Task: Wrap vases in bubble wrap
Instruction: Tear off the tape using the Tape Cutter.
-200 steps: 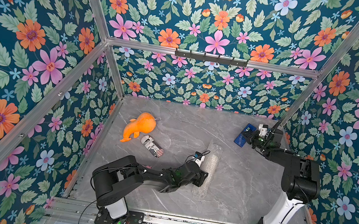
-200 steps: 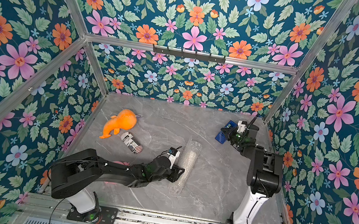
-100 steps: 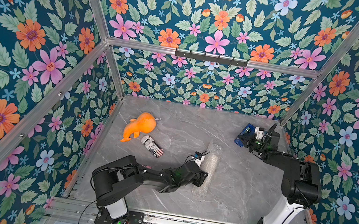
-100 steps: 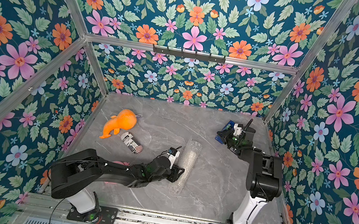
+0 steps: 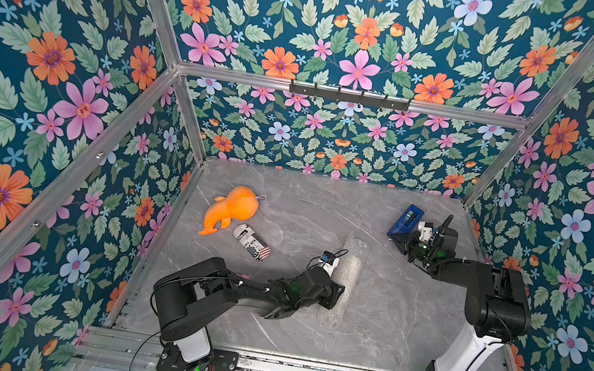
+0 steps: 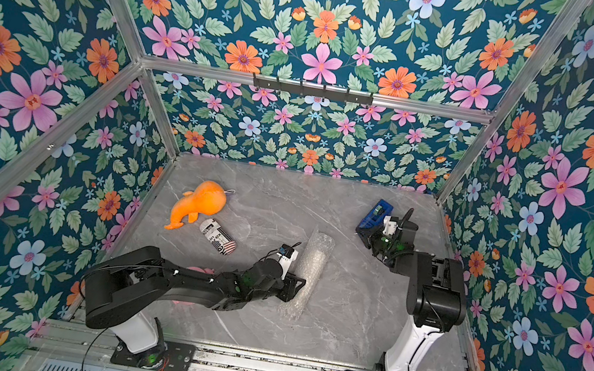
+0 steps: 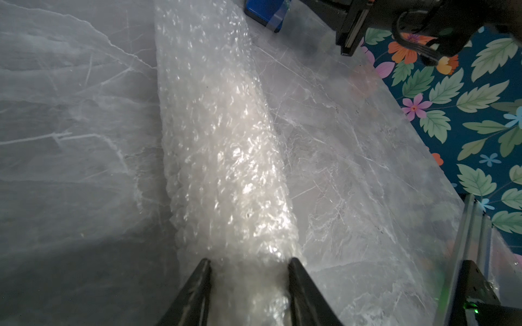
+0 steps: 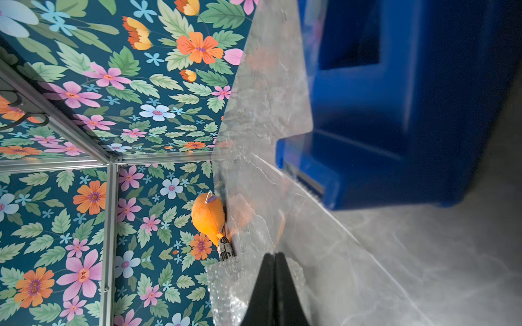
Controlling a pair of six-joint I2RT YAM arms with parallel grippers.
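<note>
The bubble wrap lies rolled into a long tube on the middle of the table. The vase is hidden; only the plastic shows. My left gripper reaches in from the left, and in the left wrist view its tips are part open, with the bubble wrap between them. At the back right, my right gripper sits beside a blue tape dispenser. In the right wrist view it is shut, seemingly on clear tape running from the dispenser.
An orange plush toy and a black-and-white printed can lie at the back left of the marble table. Floral walls enclose it on three sides. A metal rail runs along the front.
My right wrist has turned and shifted slightly toward the front beside the dispenser. The left arm and the roll have not moved.
</note>
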